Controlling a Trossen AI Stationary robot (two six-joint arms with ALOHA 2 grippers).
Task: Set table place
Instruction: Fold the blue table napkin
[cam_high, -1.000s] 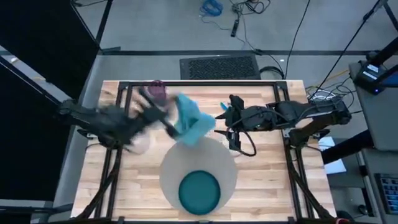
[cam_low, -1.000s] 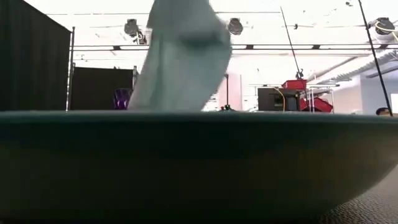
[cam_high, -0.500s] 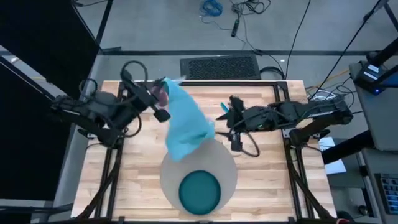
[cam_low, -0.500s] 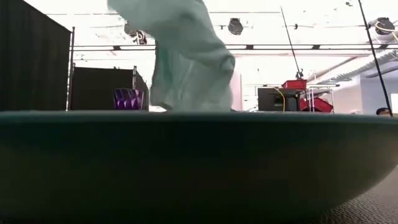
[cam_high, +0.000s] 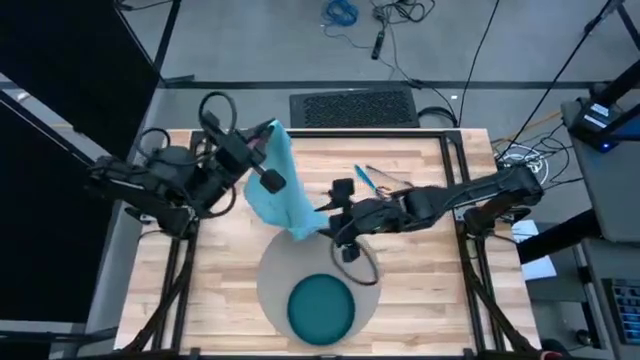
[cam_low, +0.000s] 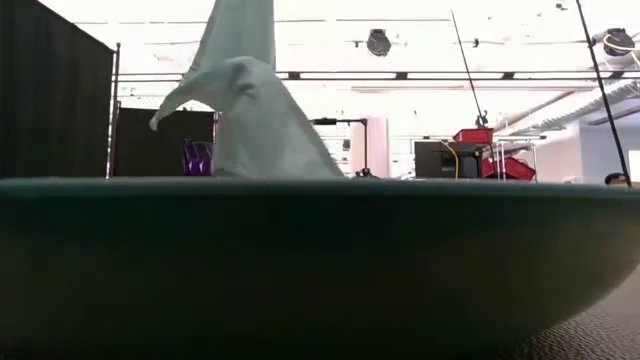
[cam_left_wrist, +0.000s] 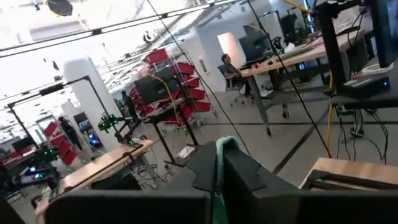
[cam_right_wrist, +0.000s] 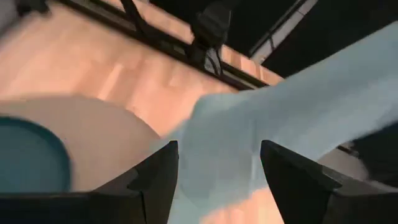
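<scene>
The large rectangular counter (cam_high: 420, 290) of light wooden planks is bordered by a black metal frame. On its near middle a big round grey-beige mat (cam_high: 278, 272) is laid flat, and a smaller round teal plate (cam_high: 321, 309) is set on the mat's near part, reaching about to its near rim. A light-blue cloth napkin (cam_high: 281, 190) is held up off the counter by its far top corner, hanging crumpled, with its lower end draped at the mat's far edge. Teal-handled cutlery (cam_high: 366, 179) is seen lying on the planks toward the far right. In the low view a translucent purple cup (cam_low: 196, 158) is seen upright beyond the plate, partly hidden by the napkin.
</scene>
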